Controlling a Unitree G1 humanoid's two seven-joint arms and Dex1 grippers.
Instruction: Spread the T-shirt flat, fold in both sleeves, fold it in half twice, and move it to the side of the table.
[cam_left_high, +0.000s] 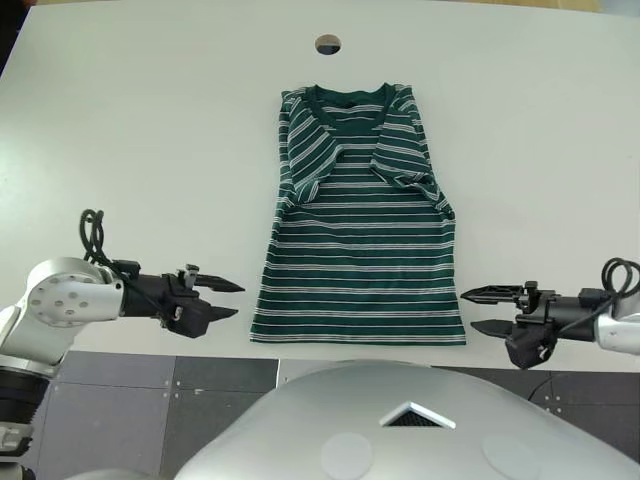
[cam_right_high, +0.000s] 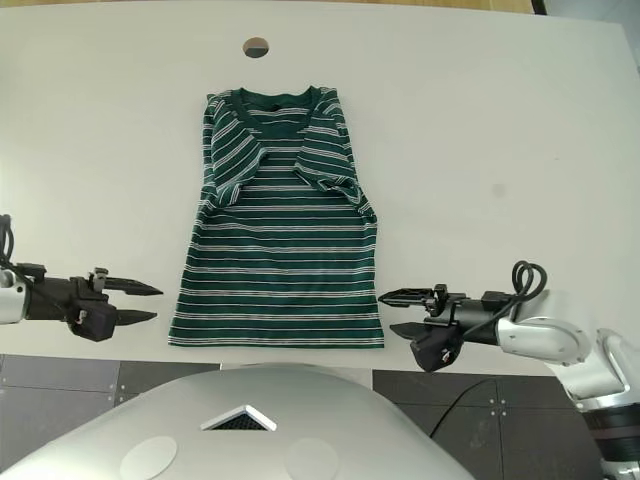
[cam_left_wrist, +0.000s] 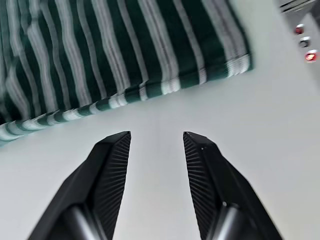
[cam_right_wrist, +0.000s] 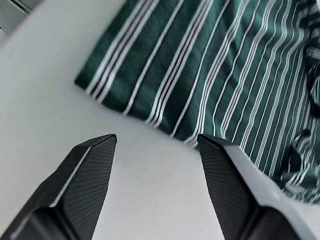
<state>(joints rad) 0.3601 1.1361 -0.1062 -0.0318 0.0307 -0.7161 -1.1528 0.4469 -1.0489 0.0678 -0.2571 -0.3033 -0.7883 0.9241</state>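
Note:
A green T-shirt (cam_left_high: 355, 250) with white stripes lies flat in the middle of the white table (cam_left_high: 150, 150), collar at the far end, both sleeves folded in over the chest. My left gripper (cam_left_high: 232, 299) stands open just off the shirt's near left corner, its tips pointing at the shirt's left side edge. My right gripper (cam_left_high: 470, 310) is open too, just off the near right corner. The left wrist view has the shirt's side edge (cam_left_wrist: 150, 90) beyond the two black fingers (cam_left_wrist: 107, 170). In the right wrist view the shirt's corner (cam_right_wrist: 95, 82) lies beyond the spread fingers (cam_right_wrist: 95, 170).
A round cable hole (cam_left_high: 327, 44) sits in the table beyond the collar. The table's near edge (cam_left_high: 120, 350) runs just under both grippers, with dark floor tiles below. Bare tabletop stretches to the left and right of the shirt.

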